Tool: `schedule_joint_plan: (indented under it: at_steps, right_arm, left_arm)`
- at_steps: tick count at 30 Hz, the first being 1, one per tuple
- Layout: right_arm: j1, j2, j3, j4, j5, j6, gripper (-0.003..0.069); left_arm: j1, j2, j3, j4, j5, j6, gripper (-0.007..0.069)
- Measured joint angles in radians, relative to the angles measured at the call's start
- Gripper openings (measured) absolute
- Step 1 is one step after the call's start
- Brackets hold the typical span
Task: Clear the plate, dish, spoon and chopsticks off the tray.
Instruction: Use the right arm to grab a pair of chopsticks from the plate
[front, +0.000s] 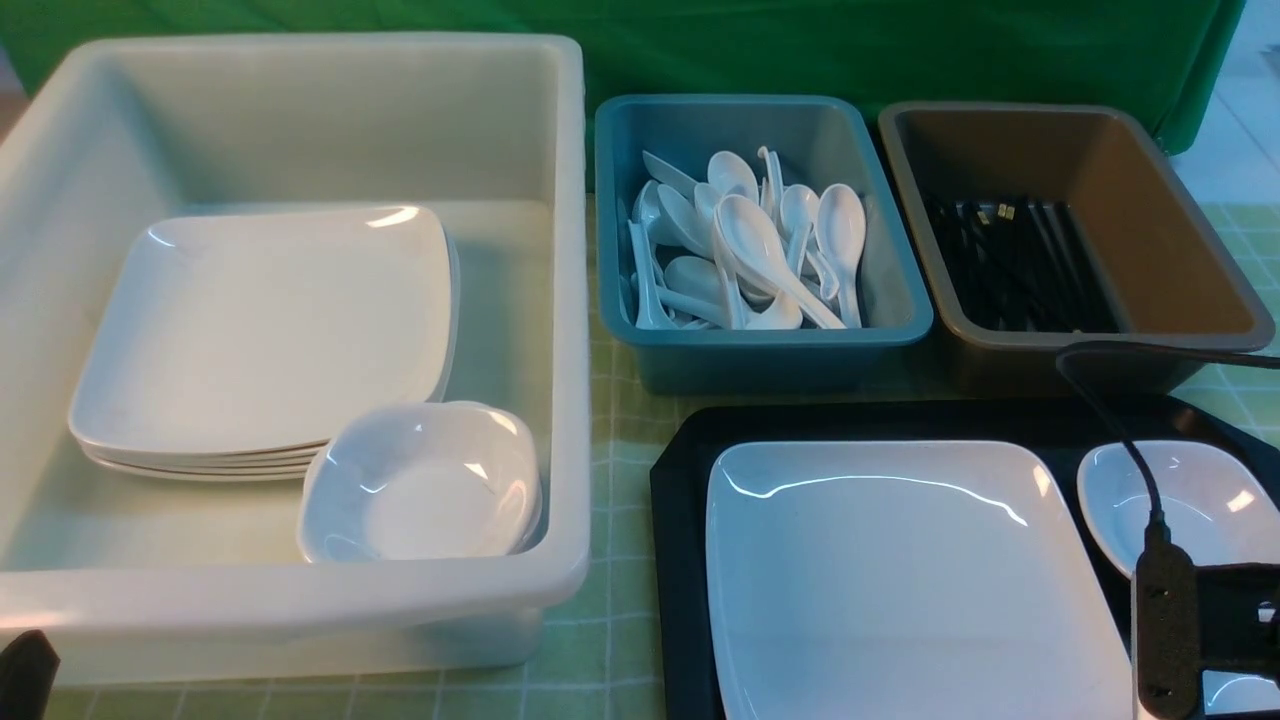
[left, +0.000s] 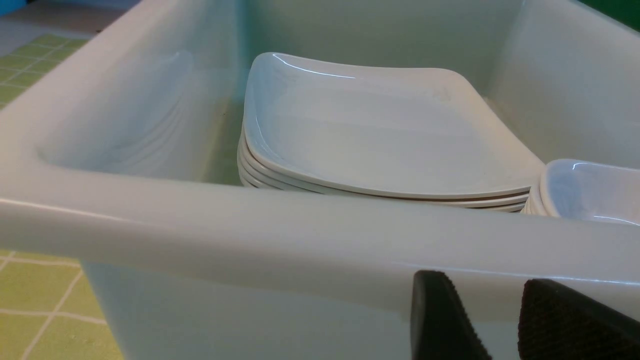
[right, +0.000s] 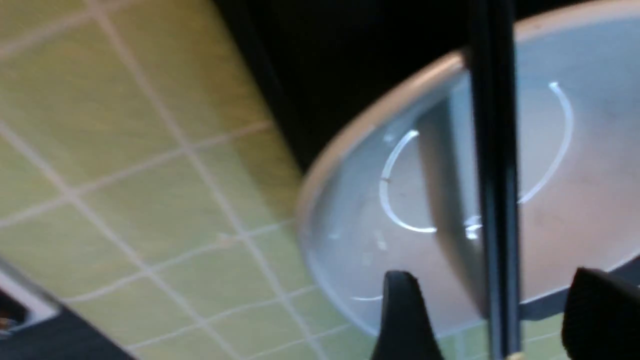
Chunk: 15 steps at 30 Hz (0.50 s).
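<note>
The black tray (front: 680, 520) lies at the near right with the large white plate (front: 900, 580) on it. The small white dish (front: 1200, 500) sits at the tray's right end, partly behind my right arm (front: 1235, 620). In the right wrist view the chopsticks (right: 492, 150) run across the dish (right: 350, 225), and my right gripper (right: 491, 272) stands open astride them without touching. The spoon is out of view. My left gripper (left: 484, 278) is open and empty, low against the outer wall of the white tub (left: 250, 225).
The big white tub (front: 570, 300) at the left holds a stack of square plates (front: 260, 330) and a small deep dish (front: 420, 485). Behind the tray stand a blue tub (front: 900, 290) of white cutlery and a brown tub (front: 1180, 250) of black sticks. A green checked cloth (front: 620, 430) covers the table.
</note>
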Motion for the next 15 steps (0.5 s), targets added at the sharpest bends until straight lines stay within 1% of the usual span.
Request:
schedule_joint_plan:
  at_steps: [7,15]
  right_arm:
    - [0.0,0.035,0.0,-0.019,-0.08,-0.073,0.0407]
    - [0.0,0.12,0.0,-0.02,-0.116,-0.089,0.0407]
  left_arm:
    - [0.0,0.0,0.0,0.0,0.0,0.0,0.0223]
    - [0.0,0.0,0.0,0.0,0.0,0.0,0.0223]
